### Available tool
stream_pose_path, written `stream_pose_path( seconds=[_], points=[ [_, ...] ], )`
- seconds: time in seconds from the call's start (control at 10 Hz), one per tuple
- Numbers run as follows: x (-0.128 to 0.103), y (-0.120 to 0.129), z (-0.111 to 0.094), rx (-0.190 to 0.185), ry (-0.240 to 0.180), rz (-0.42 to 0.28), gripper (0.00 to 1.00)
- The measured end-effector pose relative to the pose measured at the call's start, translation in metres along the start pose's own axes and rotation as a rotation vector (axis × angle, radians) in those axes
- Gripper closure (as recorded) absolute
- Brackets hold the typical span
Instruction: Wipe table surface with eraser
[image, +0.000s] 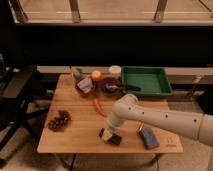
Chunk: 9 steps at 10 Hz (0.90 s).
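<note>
The table surface (75, 127) is a light-brown wooden plank top filling the middle of the camera view. The eraser (109, 136), a small black block with a pale tan side, lies flat on it near the front edge. My gripper (112, 131) comes down from the white arm on the right and is closed on the eraser. The arm's wrist hides how the gripper holds the block.
A blue-grey pad (148, 138) lies at the front right. An orange carrot-like stick (99, 106) is mid-table, a dark grape cluster (58, 121) at the left. Bowls, cups and a green tray (145, 81) line the back edge. An office chair (20, 95) stands left.
</note>
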Motion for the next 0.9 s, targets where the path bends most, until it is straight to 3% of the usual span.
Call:
stream_pose_path(
  seconds=[0.2,0.5,0.7,0.9],
  points=[
    [0.014,-0.025,-0.013,0.047,0.017,0.035,0.86],
    [0.002,-0.061,-0.017,0.081,0.002,0.042,0.86],
    [-0.020,-0.059,-0.011,0.087,-0.011,0.001,0.86],
    [-0.047,-0.038,0.003,0.070,-0.014,-0.053,0.86]
  ],
)
